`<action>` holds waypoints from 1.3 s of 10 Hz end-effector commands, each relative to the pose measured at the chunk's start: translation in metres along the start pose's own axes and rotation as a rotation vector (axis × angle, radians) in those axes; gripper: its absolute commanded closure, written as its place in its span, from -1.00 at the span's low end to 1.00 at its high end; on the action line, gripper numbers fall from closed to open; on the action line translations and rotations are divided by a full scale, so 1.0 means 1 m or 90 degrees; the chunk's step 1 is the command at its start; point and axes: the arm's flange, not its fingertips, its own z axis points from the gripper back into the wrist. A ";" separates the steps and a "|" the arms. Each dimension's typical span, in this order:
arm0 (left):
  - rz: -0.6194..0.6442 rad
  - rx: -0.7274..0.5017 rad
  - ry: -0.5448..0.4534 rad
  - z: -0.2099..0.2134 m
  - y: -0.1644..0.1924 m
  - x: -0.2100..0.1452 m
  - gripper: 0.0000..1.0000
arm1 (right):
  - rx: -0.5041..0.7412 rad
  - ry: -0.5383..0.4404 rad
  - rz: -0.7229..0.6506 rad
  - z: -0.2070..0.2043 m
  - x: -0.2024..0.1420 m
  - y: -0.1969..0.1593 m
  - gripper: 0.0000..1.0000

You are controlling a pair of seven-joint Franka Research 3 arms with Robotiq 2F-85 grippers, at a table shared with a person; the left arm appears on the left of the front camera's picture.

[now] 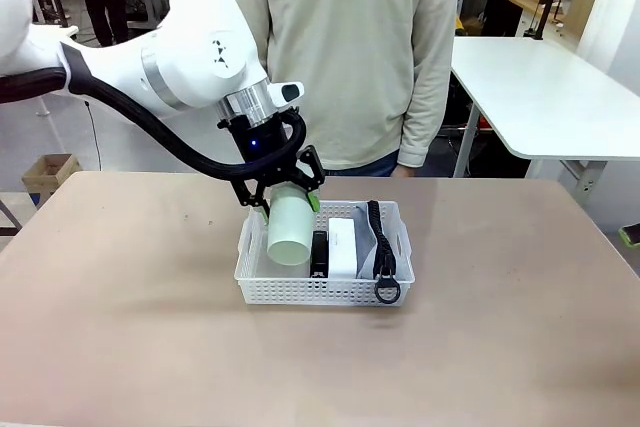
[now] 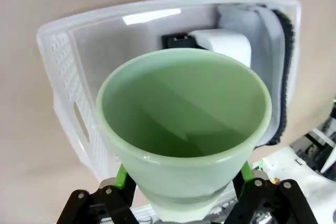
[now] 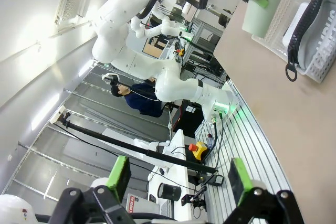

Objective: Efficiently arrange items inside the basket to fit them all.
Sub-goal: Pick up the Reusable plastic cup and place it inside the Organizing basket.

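Over the basket point(image 1: 250, 265), my left gripper point(image 1: 286, 201) holds the cup point(image 1: 291, 230), hiding part of the stapler point(image 1: 319, 253). My right gripper point(image 3: 178, 182) is wide open.

**Left arm reaching in, right gripper parked open**

The left arm is being stretched in from the left side, wrist bent steeply downward. The left gripper point(image 1: 288, 203) is being held clamped, green pads point(image 2: 122, 177) pressed against both sides of what's being gripped. The right gripper point(image 3: 178, 179) is being kept spread wide, nothing between its fingers, pointed off sideways.
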 end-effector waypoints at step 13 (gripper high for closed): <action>0.035 0.152 -0.015 -0.044 -0.004 0.003 -0.74 | 0.008 -0.004 0.001 -0.001 0.000 0.003 -1.00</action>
